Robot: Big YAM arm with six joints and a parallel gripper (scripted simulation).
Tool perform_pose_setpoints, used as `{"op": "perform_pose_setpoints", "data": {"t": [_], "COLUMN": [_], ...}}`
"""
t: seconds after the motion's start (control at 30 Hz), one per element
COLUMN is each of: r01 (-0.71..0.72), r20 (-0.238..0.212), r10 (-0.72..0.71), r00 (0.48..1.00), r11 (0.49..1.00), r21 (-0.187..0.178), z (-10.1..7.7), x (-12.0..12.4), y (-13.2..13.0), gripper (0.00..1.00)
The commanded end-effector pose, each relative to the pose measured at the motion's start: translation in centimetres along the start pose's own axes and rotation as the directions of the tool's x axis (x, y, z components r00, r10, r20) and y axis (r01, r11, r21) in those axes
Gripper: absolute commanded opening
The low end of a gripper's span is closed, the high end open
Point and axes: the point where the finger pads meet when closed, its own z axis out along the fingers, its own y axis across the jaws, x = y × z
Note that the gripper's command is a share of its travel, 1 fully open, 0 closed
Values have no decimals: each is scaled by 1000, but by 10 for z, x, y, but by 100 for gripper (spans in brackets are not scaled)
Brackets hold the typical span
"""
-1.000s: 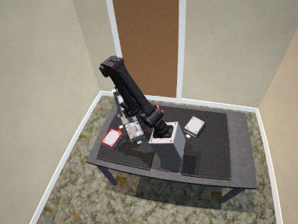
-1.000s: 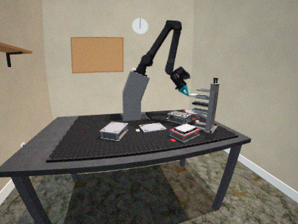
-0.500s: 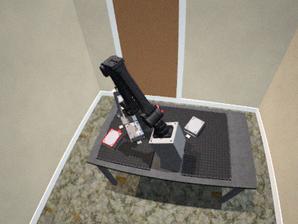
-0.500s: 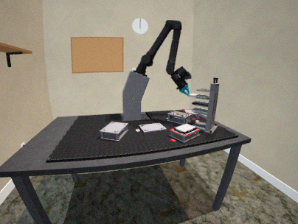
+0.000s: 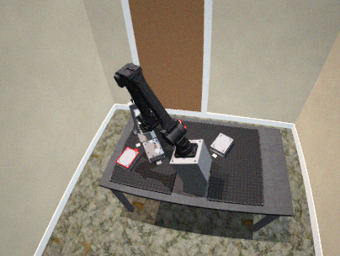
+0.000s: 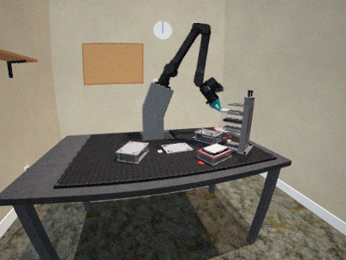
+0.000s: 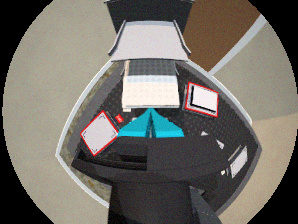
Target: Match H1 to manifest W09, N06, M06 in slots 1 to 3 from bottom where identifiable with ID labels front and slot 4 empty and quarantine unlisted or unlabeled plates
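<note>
While the worktop (image 6: 51, 159) is carrying the nests, the plate hotel (image 6: 247, 124) is standing at its far right end, and a plate (image 7: 150, 87) is jutting from an upper shelf, long axis running straight ahead of the tool (image 6: 215, 104), which is pressing fully closed and empty against its near end.

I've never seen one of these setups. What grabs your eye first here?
The tall black arm rises from a grey pedestal and bends down, its teal gripper shut at the front of a plate on an upper shelf of the grey plate hotel. In front of the hotel sits a red-rimmed nest holding a plate.
</note>
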Motion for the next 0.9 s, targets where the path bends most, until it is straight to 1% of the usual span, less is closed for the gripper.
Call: {"op": "perform_pose_setpoints", "data": {"t": [0.0,0.13,0.3,0.53,0.57,0.6,0.7,0.87], "r01": [1,-2,0,-3,1,2,-2,0], "r20": [35,35,35,36,40,34,36,35], "r10": [0,2,0,3,0,-1,2,0], "r00": [999,999,999,999,999,999,999,999], "r11": [1000,1000,1000,1000,1000,1000,1000,1000], "r21": [-15,-4,-8,-4,-16,-12,-4,-8], "z": [1,4,6,9,8,9,11,13], "x": [-18,-21,-23,-26,-27,-26,-29,-31], "y": [7,2,4,2,8,6,2,4], "gripper": [0,0,0,0,0,0,0,0]}}
